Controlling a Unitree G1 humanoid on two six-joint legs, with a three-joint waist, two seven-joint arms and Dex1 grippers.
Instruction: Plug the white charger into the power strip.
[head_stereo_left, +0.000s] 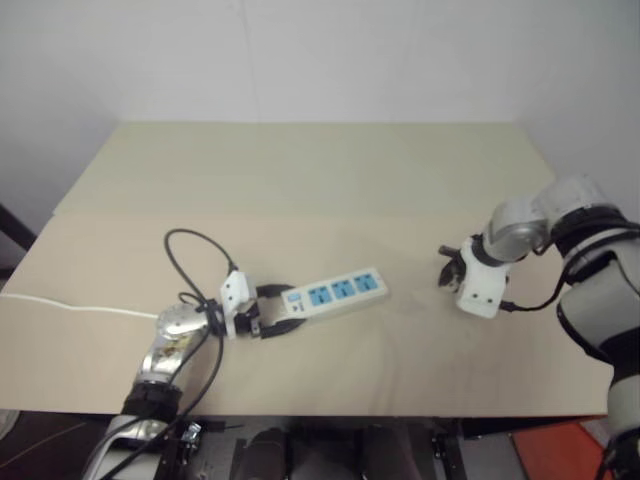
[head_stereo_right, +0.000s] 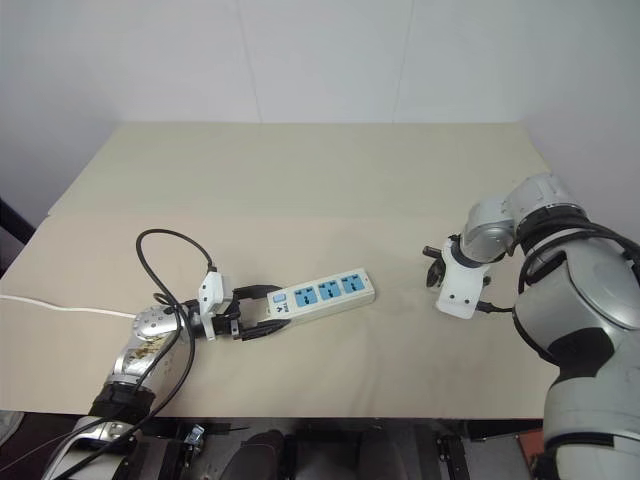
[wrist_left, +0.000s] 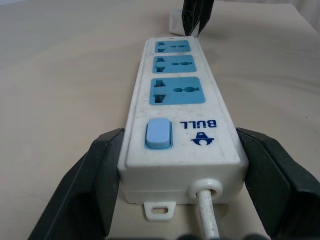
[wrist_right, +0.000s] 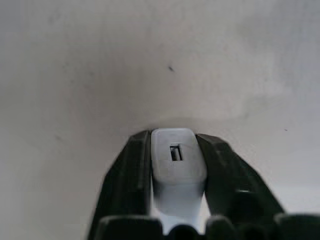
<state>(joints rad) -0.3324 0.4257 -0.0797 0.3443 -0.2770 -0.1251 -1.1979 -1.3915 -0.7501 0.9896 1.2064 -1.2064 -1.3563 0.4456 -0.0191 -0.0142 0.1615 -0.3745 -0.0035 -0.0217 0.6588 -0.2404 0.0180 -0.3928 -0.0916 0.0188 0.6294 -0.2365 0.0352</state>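
- Right gripper (wrist_right: 175, 165) clamped on the white charger (wrist_right: 177, 160), one black finger (wrist_right: 131, 175) tight against each side; grip looks square and centred, probably so the block stays straight for insertion.
- Charger a small white rounded block, smooth faces, small dark rectangular slot on the visible end; prongs hidden from the wrist view.
- In the left eye view, right gripper (head_stereo_left: 452, 272) at centre right of frame, pointing steeply down just above the table (head_stereo_left: 300, 180), well apart from the strip.
- Power strip (head_stereo_left: 335, 292) at lower centre of frame, lying flat, slightly angled, socket end toward the right.
- Strip a long white bar: three blue socket panels in a row, pale blue switch (wrist_left: 159, 134) and blue logo at the cable end, thin white cable (wrist_left: 206, 212) leaving that end.
- Left gripper (head_stereo_left: 268, 315) spread wide around the strip's cable end, fingers (wrist_left: 100, 175) just beside or touching both flanks; likely bracing it against sliding during plugging.
- All three sockets empty; plugging not yet done.
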